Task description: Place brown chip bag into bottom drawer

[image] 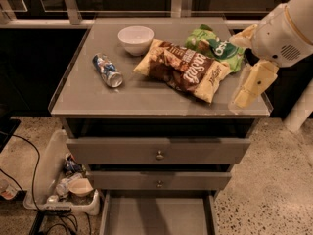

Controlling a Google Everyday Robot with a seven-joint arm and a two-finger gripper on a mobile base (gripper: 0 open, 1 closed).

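The brown chip bag [183, 70] lies flat on the grey cabinet top [98, 99], right of the middle, with its right end overlapping the green chip bag [217, 49]. My gripper [236, 72] is at the cabinet's right edge, just right of both bags and above the surface. It is open and empty, with one cream finger [243, 36] by the green bag and the other [253, 84] pointing down-left. The bottom drawer [156, 215] is pulled out at the bottom of the view, and its flat grey inside holds nothing.
A white bowl [135, 39] stands at the back of the top, and a blue-and-silver can [107, 70] lies on its side at the left. Two upper drawers with round knobs [159, 155] are slightly out. A bin of trash [66, 180] and cables lie on the floor at the left.
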